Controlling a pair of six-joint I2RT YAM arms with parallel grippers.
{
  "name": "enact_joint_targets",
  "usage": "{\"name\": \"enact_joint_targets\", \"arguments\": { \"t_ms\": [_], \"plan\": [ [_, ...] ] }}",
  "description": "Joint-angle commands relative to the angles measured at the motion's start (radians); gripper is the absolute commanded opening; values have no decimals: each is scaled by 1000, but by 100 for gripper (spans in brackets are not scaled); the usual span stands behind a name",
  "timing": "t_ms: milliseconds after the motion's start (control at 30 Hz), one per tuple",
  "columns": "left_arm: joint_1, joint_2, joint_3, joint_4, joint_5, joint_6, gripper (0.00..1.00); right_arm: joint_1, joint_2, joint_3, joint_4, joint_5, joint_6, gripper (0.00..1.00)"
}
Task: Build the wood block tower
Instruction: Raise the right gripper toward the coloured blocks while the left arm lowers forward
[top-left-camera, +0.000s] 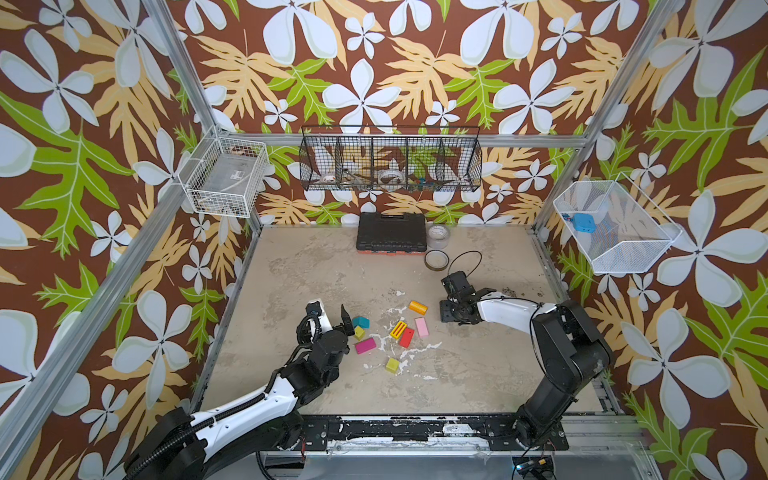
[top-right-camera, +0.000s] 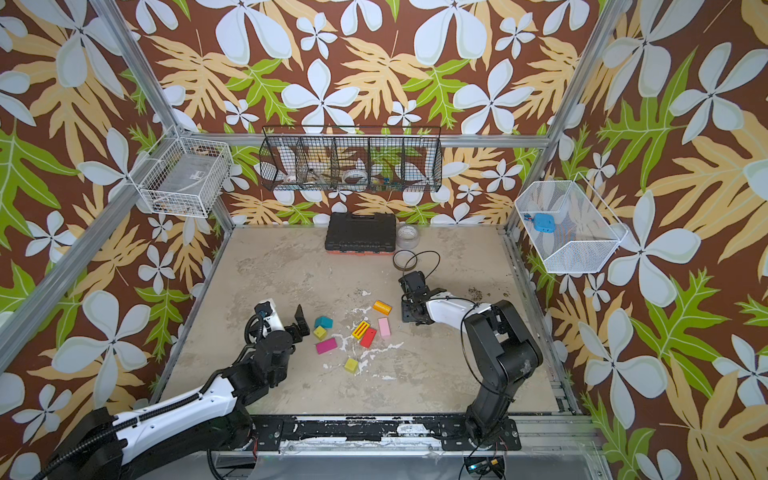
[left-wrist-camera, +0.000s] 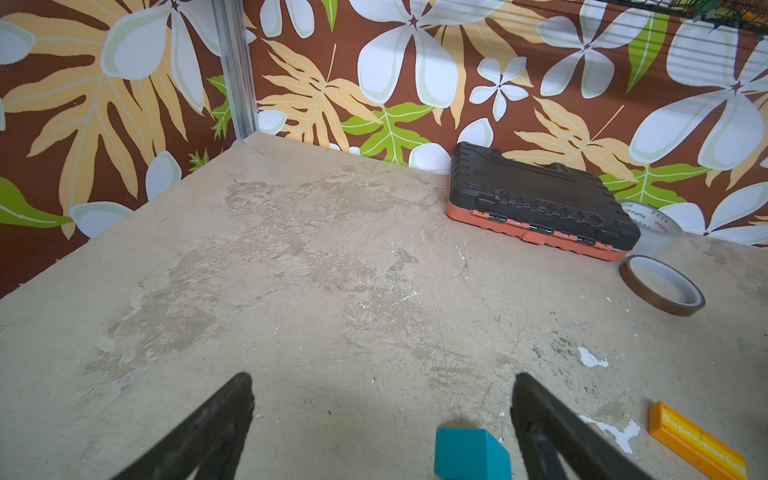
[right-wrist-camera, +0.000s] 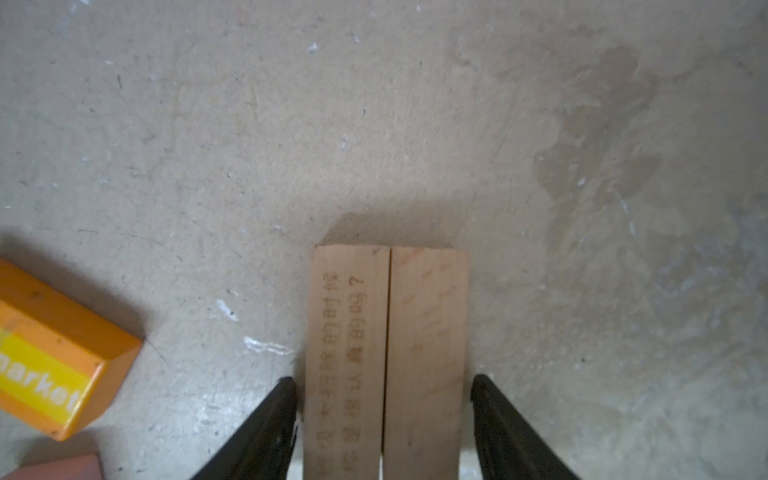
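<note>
Loose painted blocks lie mid-table: a teal roof-shape, two yellow-green cubes, magenta, yellow, red, pink and an orange block. My left gripper stands open just left of the teal block, which sits near one finger in the left wrist view. My right gripper is low, right of the orange block. Its wrist view shows two tan planks side by side on the table, with my right gripper closing on their outer sides. Both top views hide the planks.
A black tool case lies at the back wall, with a clear tape roll and a brown tape roll beside it. Wire baskets hang on the back wall and on both side walls.
</note>
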Motion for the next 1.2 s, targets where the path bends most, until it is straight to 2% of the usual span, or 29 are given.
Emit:
{"name": "enact_joint_targets", "arguments": {
  "t_ms": [0,333,500,633,800,1000,1100,1167],
  "plan": [
    [2,4,6,22,-3,13,97,0,14,4,-16,-13,-4,63],
    [2,5,6,22,-1,13,97,-2,9,1,-18,-5,-3,53],
    [2,5,6,22,0,14,97,-1,10,2,-21,-2,-3,53],
    [3,6,6,22,2,14,97,-3,3,3,-24,0,-1,59],
    [3,6,6,24,1,14,97,-2,-42,-8,-22,13,-1,73],
    [2,6,12,17,-10,9,99,-1,-130,-32,-16,25,-2,77],
    [3,-5,59,-103,16,-72,99,11,-203,-52,-9,27,0,79],
    [1,-34,79,-182,102,-158,99,28,-266,-69,-13,29,14,82]
  ]
}}
